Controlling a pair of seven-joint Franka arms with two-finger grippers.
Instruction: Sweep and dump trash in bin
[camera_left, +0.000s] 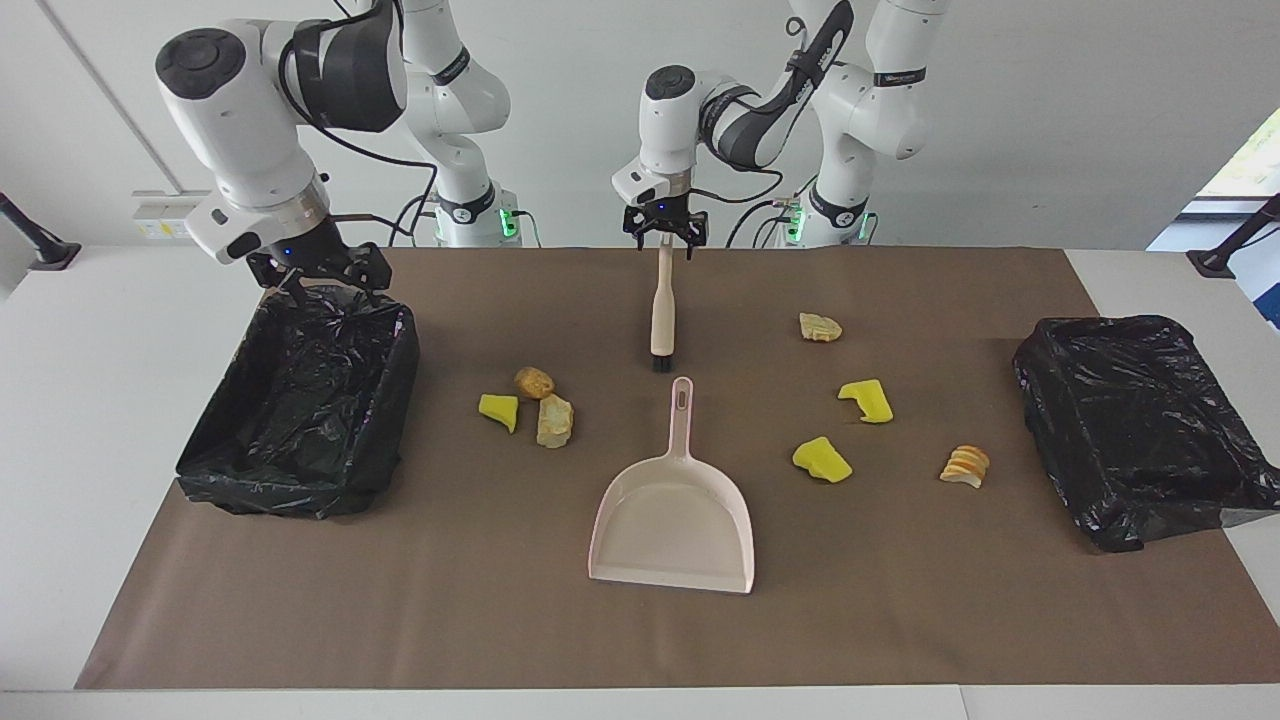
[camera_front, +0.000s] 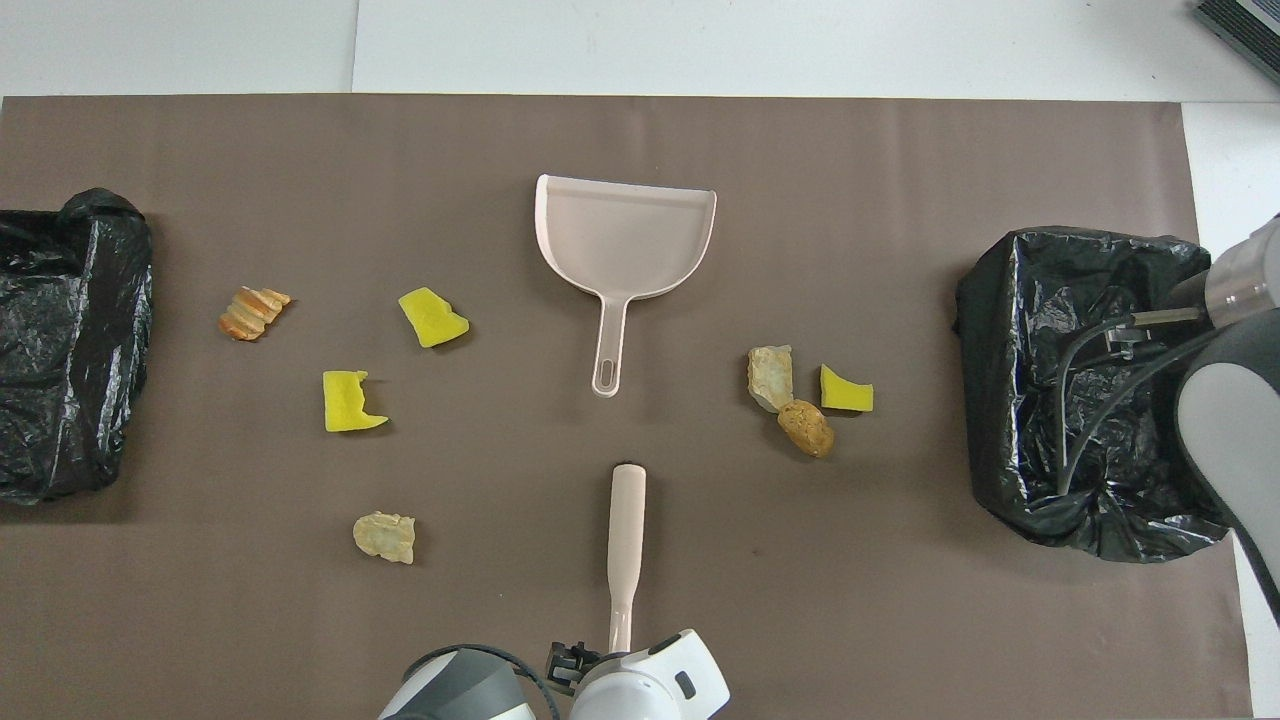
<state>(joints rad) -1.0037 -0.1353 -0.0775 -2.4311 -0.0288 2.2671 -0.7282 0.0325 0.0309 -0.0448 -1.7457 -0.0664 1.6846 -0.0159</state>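
While all seven trash pieces (camera_left: 822, 459) lie unswept, the left gripper (camera_left: 664, 236) hovers, jaws spread, over the brush (camera_left: 663, 312) handle; the right gripper (camera_left: 322, 278), likewise released, hangs above a bin (camera_left: 300, 400).

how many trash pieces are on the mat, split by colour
yellow pieces: 3
tan/brown pieces: 4
total: 7, all loose on the brown mat, none in the dustpan or either bin
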